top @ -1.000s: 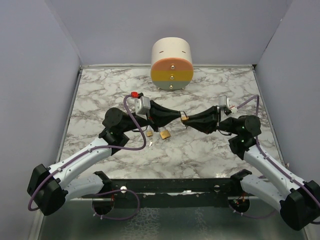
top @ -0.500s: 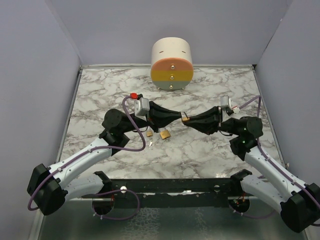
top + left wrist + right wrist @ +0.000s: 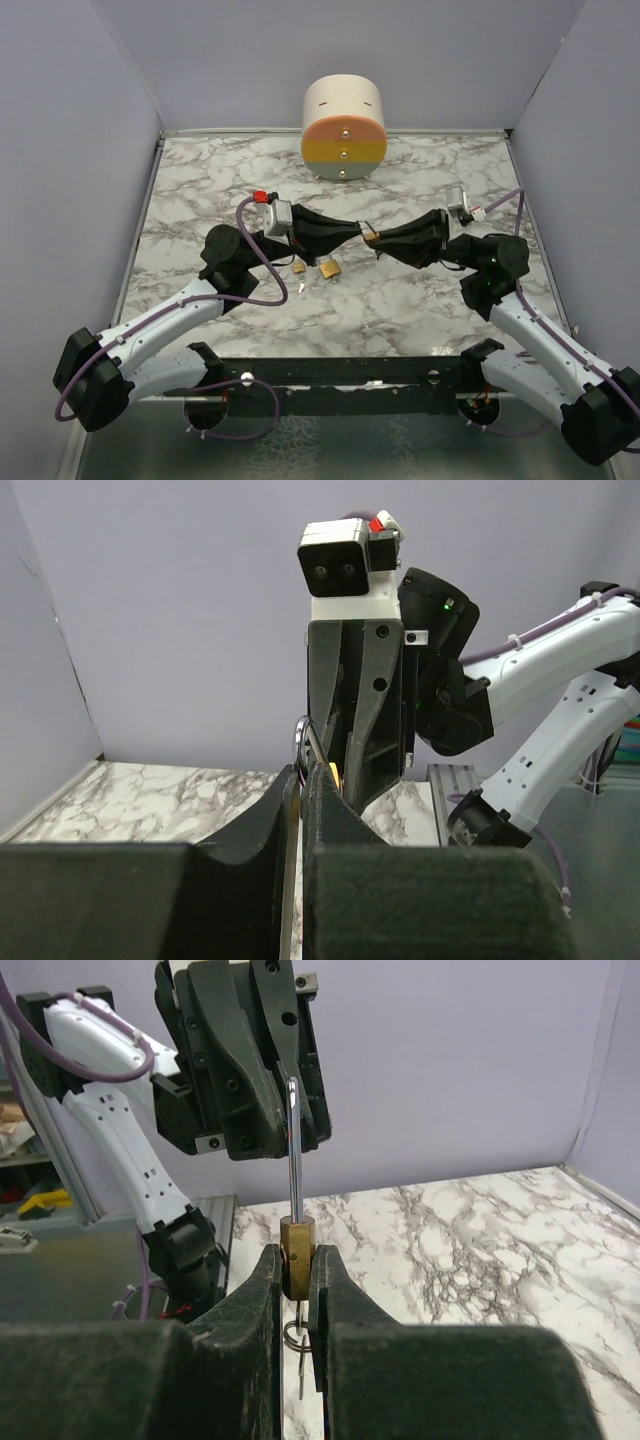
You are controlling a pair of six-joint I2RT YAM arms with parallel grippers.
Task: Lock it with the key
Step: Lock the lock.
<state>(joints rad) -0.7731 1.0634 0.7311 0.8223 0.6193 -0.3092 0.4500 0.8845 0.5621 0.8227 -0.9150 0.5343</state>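
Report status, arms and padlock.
Right jaws shut on brass padlock, silver key ring dangling beneath. Left jaws shut at its steel shackle. Two other brass padlocks on marble table.

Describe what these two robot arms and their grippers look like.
The left arm and right arm have white links with black joints and bases, each trailed by a purple cable. The left gripper and right gripper are black and tapered, behind grey camera boxes; the left box bears a red connector.

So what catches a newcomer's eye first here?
The black left gripper and right gripper meet tip to tip above the marble table's middle, the right shut on a brass padlock whose shackle points at the left. At the back wall stands a cream cylinder, its face banded orange, yellow, green.
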